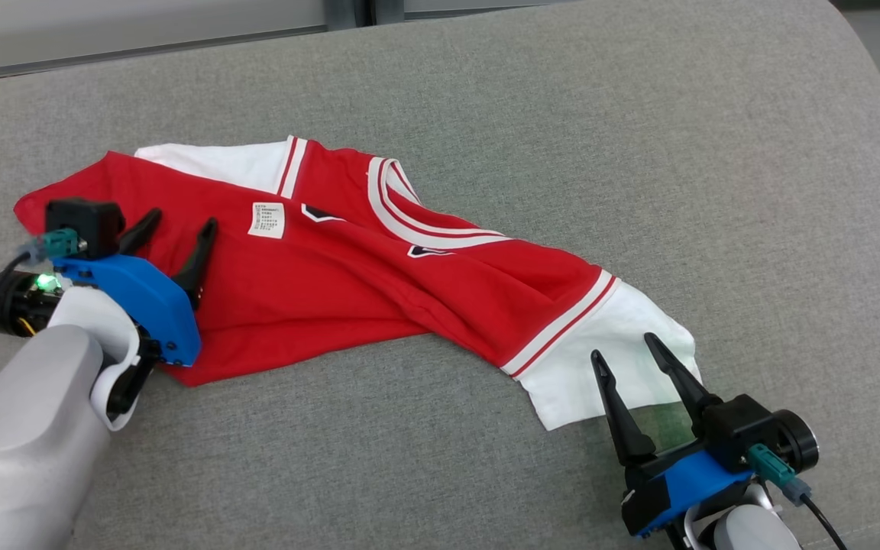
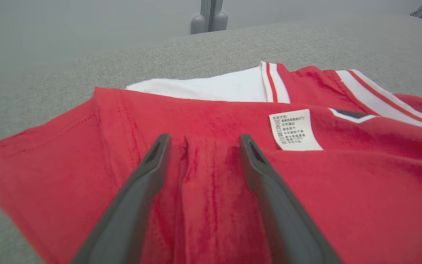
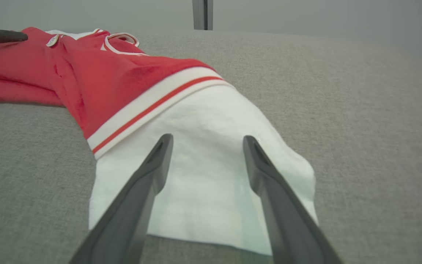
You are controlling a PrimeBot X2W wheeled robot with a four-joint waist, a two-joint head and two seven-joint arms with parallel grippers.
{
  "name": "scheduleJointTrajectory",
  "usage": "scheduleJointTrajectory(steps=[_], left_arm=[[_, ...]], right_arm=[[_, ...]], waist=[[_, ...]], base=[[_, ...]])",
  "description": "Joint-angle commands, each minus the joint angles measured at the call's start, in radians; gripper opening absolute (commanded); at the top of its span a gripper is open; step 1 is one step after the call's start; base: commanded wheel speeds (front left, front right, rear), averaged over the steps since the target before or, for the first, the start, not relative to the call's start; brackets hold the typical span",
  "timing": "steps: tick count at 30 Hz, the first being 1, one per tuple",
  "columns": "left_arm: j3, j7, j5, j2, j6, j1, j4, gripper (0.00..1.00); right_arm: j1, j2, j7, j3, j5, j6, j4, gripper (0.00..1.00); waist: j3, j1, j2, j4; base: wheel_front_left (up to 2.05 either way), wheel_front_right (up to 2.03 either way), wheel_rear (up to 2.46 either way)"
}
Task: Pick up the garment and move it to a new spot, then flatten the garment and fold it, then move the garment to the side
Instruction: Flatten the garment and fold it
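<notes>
Garment label: printed lines sharp in left wrist view, faint overhead.

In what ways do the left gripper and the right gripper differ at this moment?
The left gripper sits over the red body of the garment; the right gripper sits over its white sleeve. The left gripper is beside the care label; the right gripper is near the striped band. Both stand open, holding nothing.

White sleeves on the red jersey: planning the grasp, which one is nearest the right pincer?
The white sleeve at the near end of the red fabric jersey, under the open right pincer; the other sleeve lies at the far side.
</notes>
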Motion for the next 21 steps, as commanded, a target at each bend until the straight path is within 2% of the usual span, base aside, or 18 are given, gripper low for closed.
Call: scheduleJointTrajectory(steps=[1,2,3,4,5,6,12,15,21], left_arm=[[-0.008,0.01,-0.008,0.008,-0.001,-0.022,0.003,1.0],[-0.018,0.02,-0.016,0.011,-0.001,-0.028,0.006,0.91],[-0.025,0.024,-0.021,0.013,-0.001,-0.033,0.007,0.57],[-0.029,0.026,-0.026,0.017,-0.001,-0.038,0.009,0.42],[-0.036,0.027,-0.03,0.02,-0.001,-0.042,0.011,0.05],[-0.044,0.027,-0.037,0.022,-0.001,-0.043,0.013,0.0],[-0.085,0.007,-0.066,0.025,-0.001,-0.03,0.027,0.0],[-0.096,-0.056,-0.056,0.017,-0.001,-0.032,0.028,0.0],[-0.125,-0.169,-0.061,-0.034,-0.001,0.015,0.02,0.0]], right_arm=[[-0.001,-0.004,0.0,0.003,0.007,0.0,0.005,1.0],[0.001,-0.004,0.0,0.004,0.008,0.0,0.007,1.0],[0.002,-0.004,0.0,0.004,0.008,0.0,0.009,1.0],[0.003,-0.004,0.0,0.004,0.008,0.0,0.012,1.0],[0.004,-0.004,0.0,0.004,0.008,0.0,0.014,1.0],[0.006,-0.004,0.0,0.003,0.009,0.0,0.016,1.0],[0.012,-0.004,0.0,-0.004,0.01,0.0,0.027,1.0],[0.014,-0.004,0.0,-0.013,0.01,0.0,0.036,1.0],[0.035,-0.004,0.0,-0.04,0.014,0.0,0.066,1.0]], waist=[[-0.001,0.0,0.0001,-0.001],[-0.002,0.0,0.0001,-0.002],[-0.003,0.0,0.0001,-0.003],[-0.004,0.0,0.0001,-0.004],[-0.005,0.0,0.0001,-0.005],[-0.007,0.0,0.0001,-0.005],[-0.022,0.0,0.0001,-0.001],[-0.046,0.0,0.0001,0.01],[-0.14,0.0,0.0001,0.057]], base=[[0.0,0.0,0.0],[0.0,0.0,0.0],[0.0,0.0,0.0],[0.0,0.0,0.0],[0.0,0.0,0.0],[0.0,0.0,0.0],[0.0,0.0,0.0],[0.0,0.0,0.0],[0.0,0.0,0.0]])
